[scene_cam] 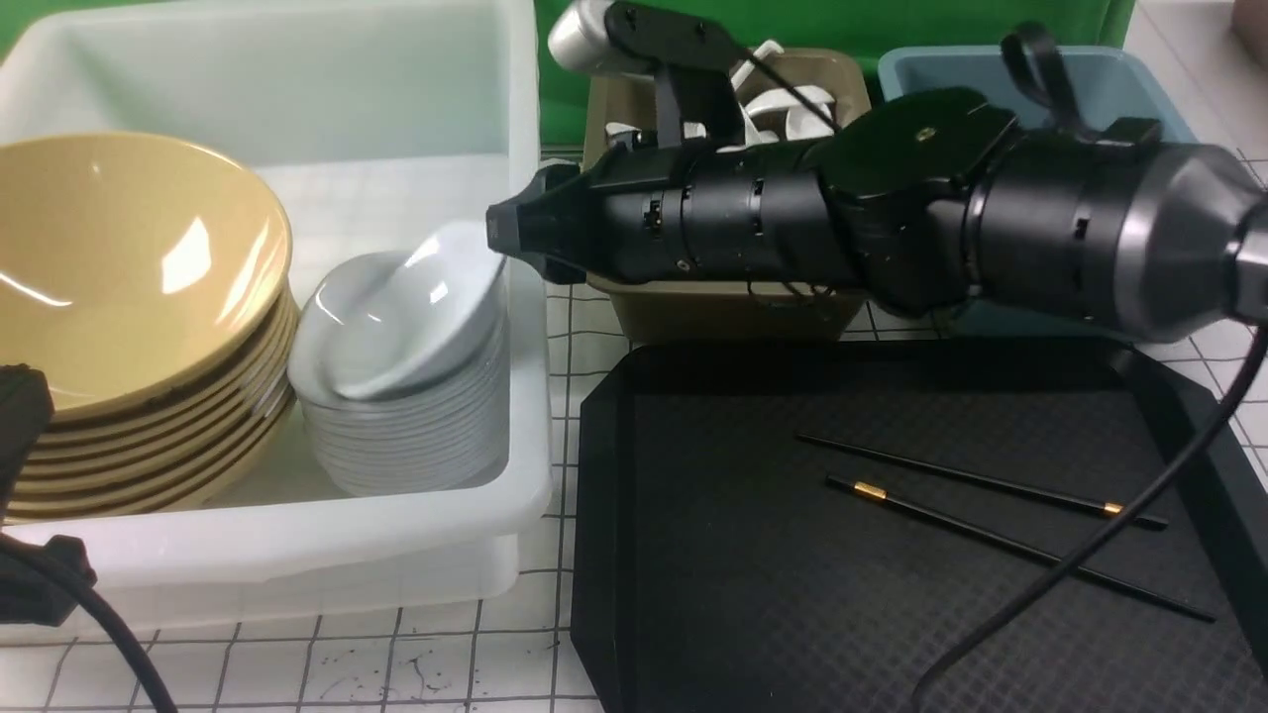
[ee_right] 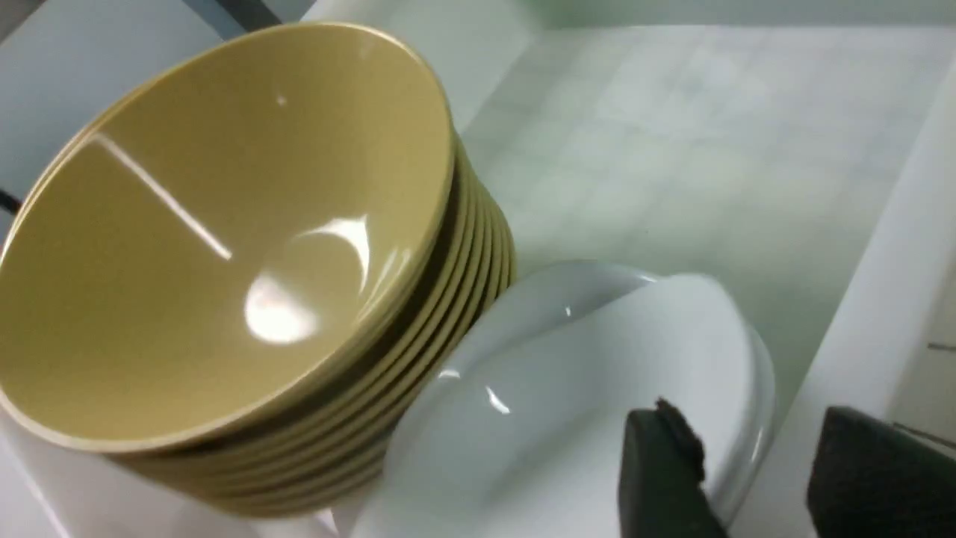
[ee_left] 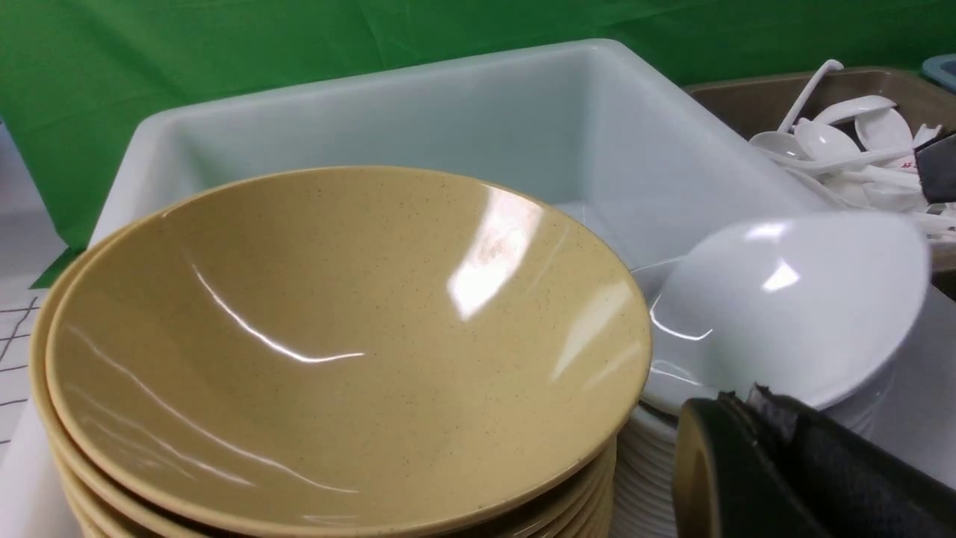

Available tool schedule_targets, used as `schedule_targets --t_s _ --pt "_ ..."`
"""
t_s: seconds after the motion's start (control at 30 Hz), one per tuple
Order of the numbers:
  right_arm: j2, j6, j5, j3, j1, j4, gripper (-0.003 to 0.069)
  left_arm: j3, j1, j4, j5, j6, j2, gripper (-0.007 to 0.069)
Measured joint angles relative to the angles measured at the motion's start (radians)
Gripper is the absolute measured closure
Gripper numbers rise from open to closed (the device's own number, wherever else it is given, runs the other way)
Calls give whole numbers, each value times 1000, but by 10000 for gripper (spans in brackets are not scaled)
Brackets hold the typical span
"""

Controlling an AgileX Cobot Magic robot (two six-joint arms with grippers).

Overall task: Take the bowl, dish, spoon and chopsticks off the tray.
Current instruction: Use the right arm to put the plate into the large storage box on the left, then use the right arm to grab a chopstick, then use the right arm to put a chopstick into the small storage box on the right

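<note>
Front view: R gripper (scene_cam: 523, 228) open at tilted white dish (scene_cam: 421, 307) atop stack in L tub (scene_cam: 396, 535); L gripper (ee_left: 754, 426) shut; chopsticks (scene_cam: 991, 535) on tray (scene_cam: 693, 594).

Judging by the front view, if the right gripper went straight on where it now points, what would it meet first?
Most likely the tilted glossy white dish on the stacked white dishes; depth is unclear.

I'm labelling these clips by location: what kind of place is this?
Probably a dish-clearing station mock-up: stacked yellow bowls and white dishes share a white tub, beside a black tray with chopsticks.
</note>
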Motion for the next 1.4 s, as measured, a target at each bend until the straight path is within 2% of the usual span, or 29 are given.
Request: schedule_targets --t_s 0.07,0.17,0.2,0.23,0.3,0.33,0.4,0.5,0.8,0.9,0.97,1.03,1.07,1.17,1.27,1.4 --pt "-39 -3 92 0 -26 -131 293 0 0 0 2 0 0 636" --pt "-130 103 315 -7 -93 -449 282 0 0 0 9 0 0 636" --pt "-152 138 371 -10 -114 -521 282 0 0 0 9 0 0 636" --pt "-173 174 492 -14 -141 -663 282 0 0 0 9 0 0 636" --pt "-189 226 677 -6 -194 -851 281 0 0 0 8 0 0 636" --pt "-187 249 747 14 -222 -926 281 0 0 0 7 0 0 636" --pt "-174 293 784 83 -275 -1010 281 0 0 0 4 0 0 636" --pt "-140 352 705 186 -325 -1051 284 0 0 0 0 0 0 636" --pt "4 328 502 270 -301 -1055 335 7 0 0 -6 0 0 636" --pt "45 323 503 267 -298 -1059 400 13 0 0 -7 0 0 636" --pt "52 322 505 261 -298 -1060 462 13 0 0 -8 0 0 636" --pt "55 327 543 247 -295 -1059 569 13 0 0 -13 0 0 636" --pt "55 327 569 241 -292 -1059 580 13 0 0 -13 0 0 636" --pt "19 330 674 213 -279 -1059 580 13 0 1 -13 0 0 636" --pt "-84 330 682 167 -283 -1059 580 13 0 1 -14 0 0 636" --pt "-239 317 459 86 -347 -1055 580 13 0 1 -15 0 0 636"
